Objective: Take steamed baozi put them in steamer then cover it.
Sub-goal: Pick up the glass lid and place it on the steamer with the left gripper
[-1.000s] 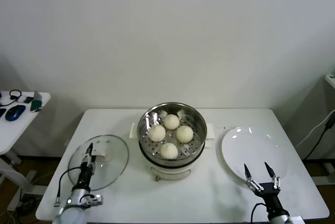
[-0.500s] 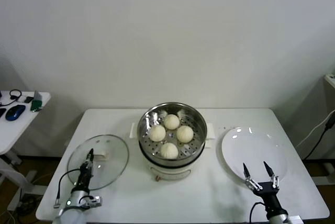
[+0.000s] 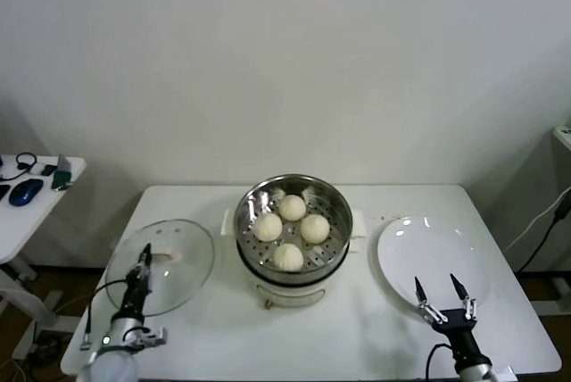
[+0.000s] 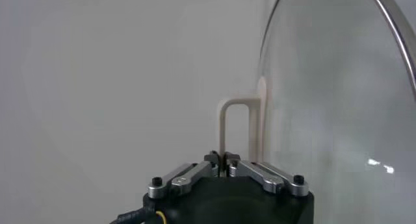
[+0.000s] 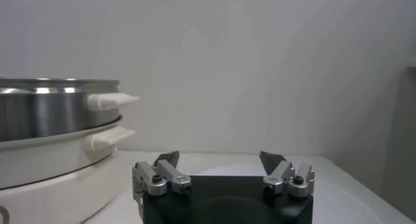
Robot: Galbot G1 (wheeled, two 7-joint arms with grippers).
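Note:
Several cream-white baozi [image 3: 288, 257] lie in the shiny steel steamer [image 3: 332, 202] on its cream-white pot base [image 3: 294, 293], mid-table. My left gripper [image 3: 143, 261] is shut on the cream-white handle [image 4: 235, 131] of the clear glass cover [image 3: 174, 253], which is tilted over the table's left part. In the left wrist view my left gripper [image 4: 223, 159] pinches the handle, with the cover's glass [image 4: 338, 115] beside it. My right gripper [image 3: 442, 291] is open and empty over the front edge of the white plate. The right wrist view shows the right gripper [image 5: 220, 159] with the steamer [image 5: 45, 115] off to one side.
A flat white plate [image 3: 428, 253] lies at the right of the white table [image 3: 375, 337]. A small side table [image 3: 36, 208] with a mouse and small items stands at far left. The wall is close behind the table.
My left gripper has moved up a little with the cover in it; the cover now sits tilted up slightly. The right arm has hardly moved.

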